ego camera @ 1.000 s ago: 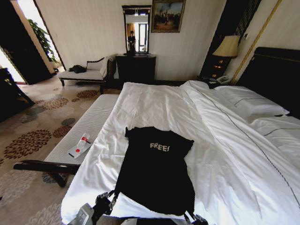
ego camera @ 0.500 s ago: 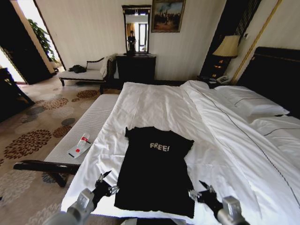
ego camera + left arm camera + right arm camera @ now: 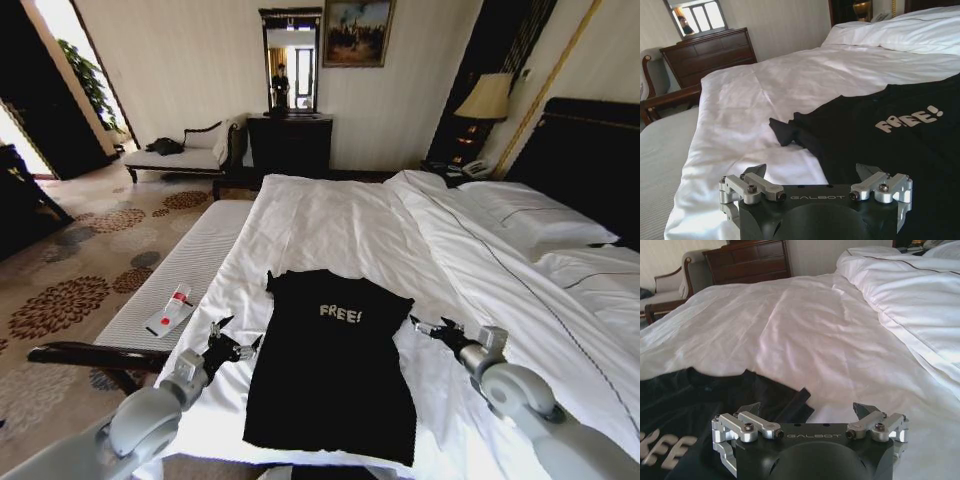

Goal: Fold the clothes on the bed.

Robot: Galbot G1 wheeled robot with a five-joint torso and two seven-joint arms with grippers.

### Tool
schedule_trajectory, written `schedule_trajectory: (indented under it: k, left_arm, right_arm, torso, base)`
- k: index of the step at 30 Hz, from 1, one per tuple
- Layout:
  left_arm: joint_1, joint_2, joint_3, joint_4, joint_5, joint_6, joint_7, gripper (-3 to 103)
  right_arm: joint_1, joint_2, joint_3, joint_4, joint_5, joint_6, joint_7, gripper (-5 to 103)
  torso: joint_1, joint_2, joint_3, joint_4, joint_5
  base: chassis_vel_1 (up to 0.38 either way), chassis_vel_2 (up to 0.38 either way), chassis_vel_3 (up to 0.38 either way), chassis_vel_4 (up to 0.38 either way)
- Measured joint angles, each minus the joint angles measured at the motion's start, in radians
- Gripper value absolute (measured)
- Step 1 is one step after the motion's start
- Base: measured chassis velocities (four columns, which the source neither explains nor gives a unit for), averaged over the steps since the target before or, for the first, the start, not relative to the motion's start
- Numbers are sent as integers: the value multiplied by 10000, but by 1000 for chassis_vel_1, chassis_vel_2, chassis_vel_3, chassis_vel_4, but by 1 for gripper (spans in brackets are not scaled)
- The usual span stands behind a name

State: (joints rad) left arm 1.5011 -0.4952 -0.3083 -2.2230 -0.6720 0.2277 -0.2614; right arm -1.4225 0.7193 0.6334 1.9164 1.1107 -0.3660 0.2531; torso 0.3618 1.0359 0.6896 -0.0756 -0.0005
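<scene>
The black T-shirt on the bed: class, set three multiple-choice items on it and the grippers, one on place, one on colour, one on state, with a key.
1. Where does the T-shirt lie?
A. on the white duvet
B. on the carpet
C. on the pillows

2. What colour is its lettering?
A. red
B. white
C. yellow

3. How are the left gripper and right gripper?
A. both shut on cloth
B. one holding a sleeve
C. both open, holding nothing

Key: 1 A, it lies spread flat on the duvet; 2 B, "FREE!" is white; 3 C, the wrist views show the fingers spread apart and empty.
</scene>
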Motion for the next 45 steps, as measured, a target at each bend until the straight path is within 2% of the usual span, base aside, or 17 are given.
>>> schedule_trajectory:
  k: [3,7,9,12,16,17,20,22,25,27,29,31,33,34,36,42,45]
  left_arm:
    - [-291,-126,70,395,-343,-105,47,100]
    - [-1319,-411,597,1039,-875,-145,46,100]
    - [-3137,-757,1624,1708,-1564,-104,-133,100]
    - [-4235,-972,2295,2152,-1953,-73,-257,100]
    - [-7223,-1699,4132,3485,-2686,-48,-305,100]
    - [-7223,-1699,4132,3485,-2686,-48,-305,100]
    - [-9450,-2480,5866,4855,-3240,9,-138,100]
    - [-9736,-2620,6103,5059,-3343,34,-85,100]
    - [-11394,-3728,7379,6337,-3705,122,250,100]
    - [-11599,-3976,7532,6581,-3723,122,355,100]
    - [-12101,-4869,7826,7605,-3757,138,507,100]
    - [-12322,-5408,7866,8411,-3758,178,598,100]
    - [-12373,-5543,7875,8660,-3758,206,637,100]
    - [-12484,-5814,7934,9281,-3717,300,726,100]
    - [-12533,-5976,7996,9803,-3573,351,895,100]
    - [-12519,-6102,7934,10348,-3603,526,1035,100]
    - [-12512,-6077,7875,10422,-3971,986,911,100]
  right_arm:
    - [801,-34,-379,-623,492,-45,-13,100]
    - [1858,-20,-906,-1420,972,-131,-23,100]
    - [2832,34,-1542,-2152,1162,-183,-44,100]
    - [3214,50,-1801,-2493,1143,-185,-104,100]
    - [4004,-125,-2360,-3246,884,-169,-593,100]
    - [4004,-125,-2360,-3246,884,-169,-593,100]
    - [4661,-391,-3005,-3816,736,-168,-1258,100]
    - [4807,-424,-3129,-3905,763,-179,-1403,100]
    - [5828,-449,-4055,-4581,951,-237,-2063,100]
    - [6063,-409,-4226,-4708,983,-247,-2142,100]
    - [7044,-214,-5054,-5205,1198,-380,-2330,100]
    - [7447,-122,-5489,-5408,1252,-467,-2410,100]
    - [7527,-104,-5606,-5448,1266,-501,-2424,100]
    - [7651,-58,-5886,-5491,1307,-627,-2445,100]
    - [7669,-23,-6070,-5528,1307,-708,-2468,100]
    - [7638,82,-6140,-5810,1432,-896,-2437,100]
    - [7602,22,-6116,-5945,1737,-1446,-2226,100]
  torso:
    - [-1,1,-1,4,-2]
    - [-1,0,0,7,-1]
    - [0,1,0,0,-1]
    - [0,0,0,-4,2]
    - [0,1,-1,-2,1]
    - [0,1,-1,-2,1]
    - [0,1,0,-4,3]
    - [0,1,0,-4,3]
    - [1,1,0,-2,6]
    - [0,1,0,-4,6]
    - [0,1,0,2,2]
    - [0,1,0,3,2]
    - [1,1,0,5,1]
    - [2,1,1,1,1]
    - [1,0,0,1,0]
    - [-3,3,-2,2,0]
    - [-3,3,-2,0,0]
  base:
    - [0,0,0,0]
    - [0,0,0,0]
    - [0,0,0,0]
    - [0,0,0,0]
    - [0,0,0,0]
    - [0,0,0,0]
    - [0,0,0,0]
    - [0,0,0,0]
    - [0,0,0,0]
    - [0,0,0,0]
    - [0,0,0,0]
    - [0,0,0,0]
    - [0,0,0,0]
    - [0,0,0,0]
    - [0,0,0,0]
    - [0,0,0,0]
    - [0,0,0,0]
